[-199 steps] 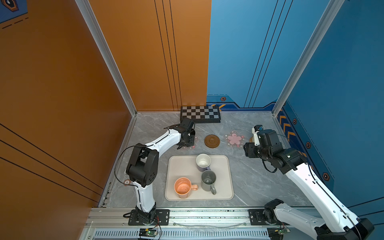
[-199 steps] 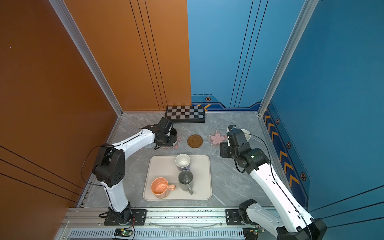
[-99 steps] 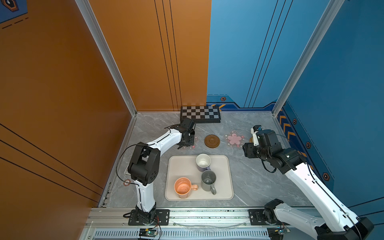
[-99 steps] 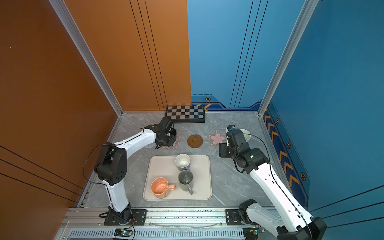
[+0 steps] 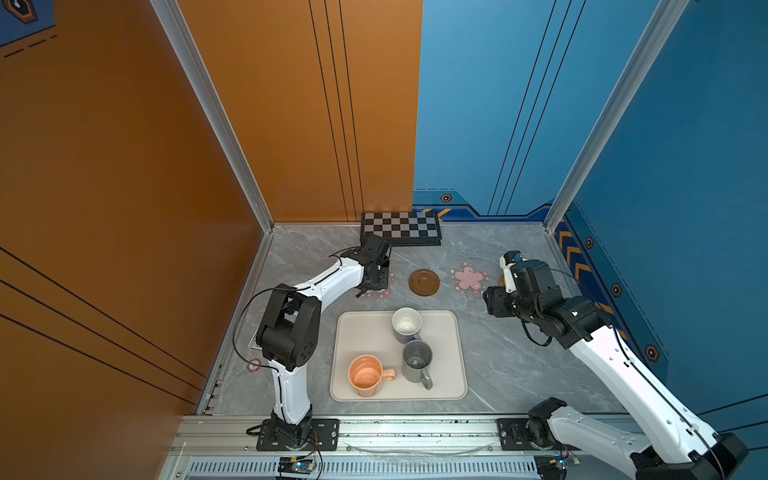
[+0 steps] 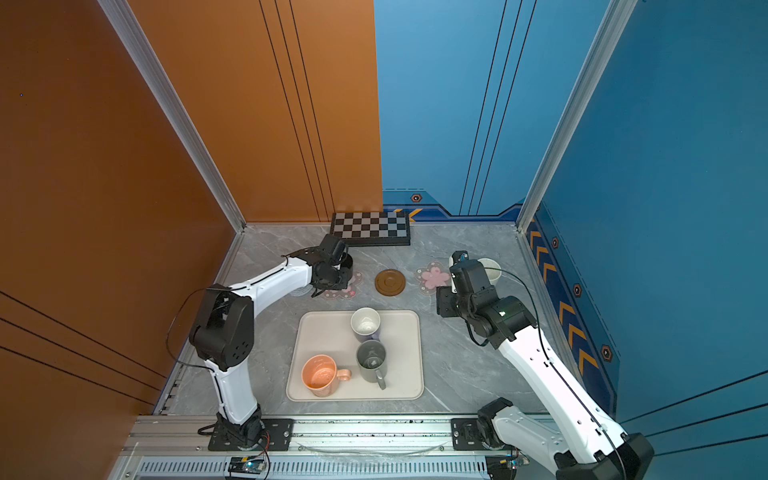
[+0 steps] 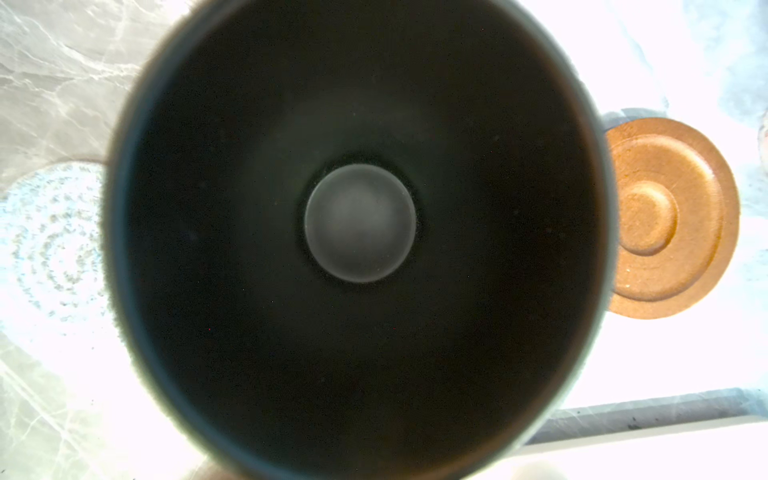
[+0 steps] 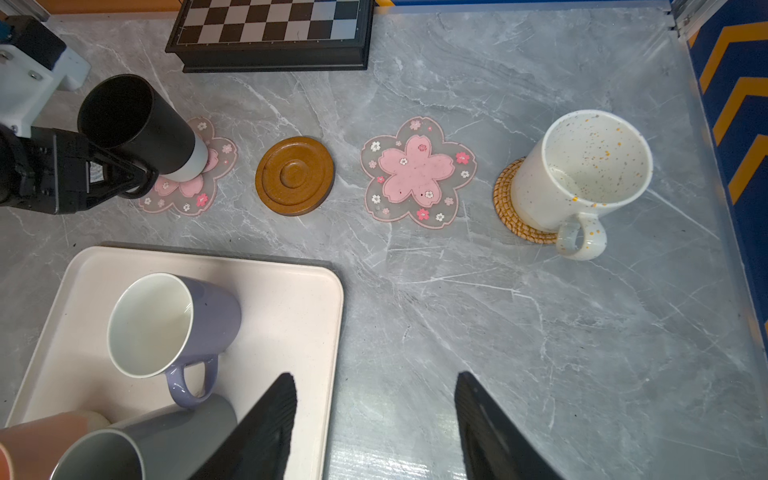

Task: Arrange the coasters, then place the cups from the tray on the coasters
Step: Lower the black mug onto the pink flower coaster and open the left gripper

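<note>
Now clamping the left gripper (image 8: 141, 178) tight on the black cup (image 8: 137, 124), jaws squeezed together on it. Holding that cup mouth up, with its bottom right at the first pink flower coaster (image 8: 195, 203); touching it or just above it, cannot tell. Looking straight down into the dark cup in the left wrist view, with the pale blue-grey coaster (image 7: 45, 237) peeking out on one side and the brown wooden coaster (image 7: 673, 216) on the other. Hanging the right gripper (image 8: 374, 424) over the grey table (image 8: 540, 332) just beside a corner of the tray (image 8: 291, 299), fingers (image 8: 266, 428) standing wide apart and gripping nothing. Seeing three cups standing on the tray: the lavender cup (image 8: 174, 324) and the grey cup (image 8: 166, 436) close together, and the orange cup (image 5: 365, 376) a bit apart from them. Seeing the white speckled cup (image 8: 582, 174) sitting on the woven rattan coaster (image 8: 505, 203), at the far end of the row from the black cup. Seeing the second pink flower coaster (image 8: 417, 172) lying flat between the rattan one and the brown wooden one, near the checkerboard (image 8: 270, 25).
</note>
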{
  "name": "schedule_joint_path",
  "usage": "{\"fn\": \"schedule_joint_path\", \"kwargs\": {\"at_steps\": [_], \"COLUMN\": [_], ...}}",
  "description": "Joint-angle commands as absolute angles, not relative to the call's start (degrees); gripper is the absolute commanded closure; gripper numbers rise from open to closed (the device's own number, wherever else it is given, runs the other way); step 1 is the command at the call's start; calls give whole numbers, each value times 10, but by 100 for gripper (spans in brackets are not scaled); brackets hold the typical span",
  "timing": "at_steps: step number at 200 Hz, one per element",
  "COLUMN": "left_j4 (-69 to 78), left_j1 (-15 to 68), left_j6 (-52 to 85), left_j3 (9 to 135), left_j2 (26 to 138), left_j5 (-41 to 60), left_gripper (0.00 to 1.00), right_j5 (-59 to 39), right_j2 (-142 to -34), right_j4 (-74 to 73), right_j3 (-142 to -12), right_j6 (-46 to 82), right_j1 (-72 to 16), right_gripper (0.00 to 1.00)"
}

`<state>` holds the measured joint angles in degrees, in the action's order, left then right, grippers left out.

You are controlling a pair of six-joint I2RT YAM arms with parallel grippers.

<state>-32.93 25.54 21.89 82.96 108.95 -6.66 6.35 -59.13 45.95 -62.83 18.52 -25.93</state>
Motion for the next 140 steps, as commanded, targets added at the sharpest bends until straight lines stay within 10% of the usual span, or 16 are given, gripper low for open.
{"fn": "schedule_joint_path", "kwargs": {"at_steps": [1,53,140], "left_j4": [-300,-300,-287], "left_j1": [258,261,269], "left_j6": [224,233,227], "left_j3": [839,821,802], "left_j2": [1085,1090,1083], "left_j5": [-89,-94,-89], "left_gripper": [100,100,70], "right_j5": [83,83,87], "right_j2": [-579,-578,-572], "right_j4": [464,463,464], "right_j3": [-623,-619,-613], "right_j6": [197,197,183], "right_j1": [-264,-265,-267], "right_gripper": [36,36,35]}}
